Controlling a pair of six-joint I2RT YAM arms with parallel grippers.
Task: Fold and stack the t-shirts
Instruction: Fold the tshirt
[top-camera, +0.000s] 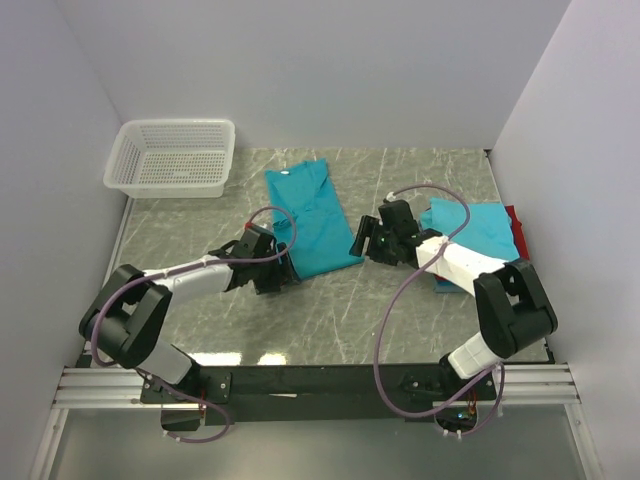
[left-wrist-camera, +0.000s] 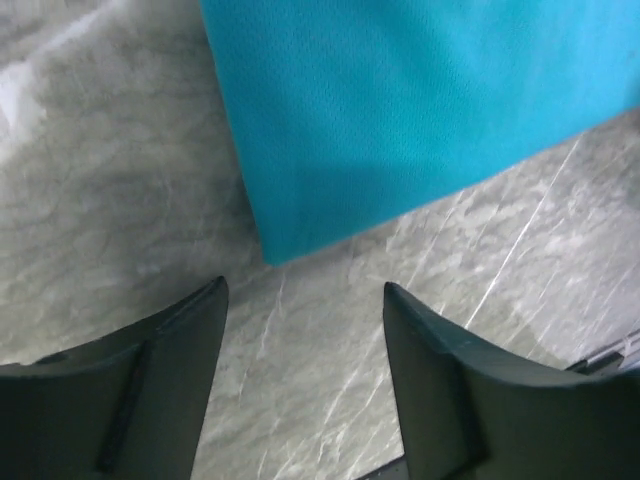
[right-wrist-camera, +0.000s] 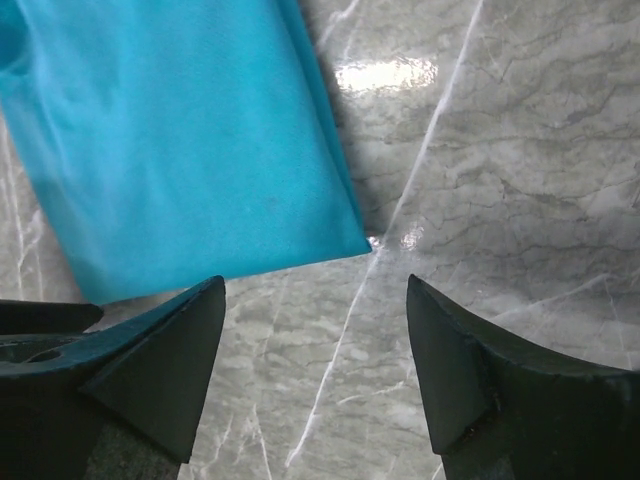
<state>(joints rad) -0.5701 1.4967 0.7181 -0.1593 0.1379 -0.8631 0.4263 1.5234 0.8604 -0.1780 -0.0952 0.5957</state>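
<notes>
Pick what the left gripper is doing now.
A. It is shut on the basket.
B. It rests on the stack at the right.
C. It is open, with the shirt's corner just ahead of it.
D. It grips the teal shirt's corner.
C: the left gripper is open over bare table, and the corner of the teal shirt lies just ahead, untouched.

Desk (top-camera: 400, 320): glossy grey-green marble-pattern top with pale veins. Back wall (top-camera: 330, 70), left wall (top-camera: 50, 150) and right wall (top-camera: 590, 150): plain matte white panels boxing the desk on three sides. Light shows as a glare patch (top-camera: 215, 357) near the front edge, and a bright spot (right-wrist-camera: 385, 72) in the right wrist view. Aluminium rail (top-camera: 100, 385) runs along the near edge. White mesh basket (top-camera: 172, 157) sits in the back-left corner.
</notes>
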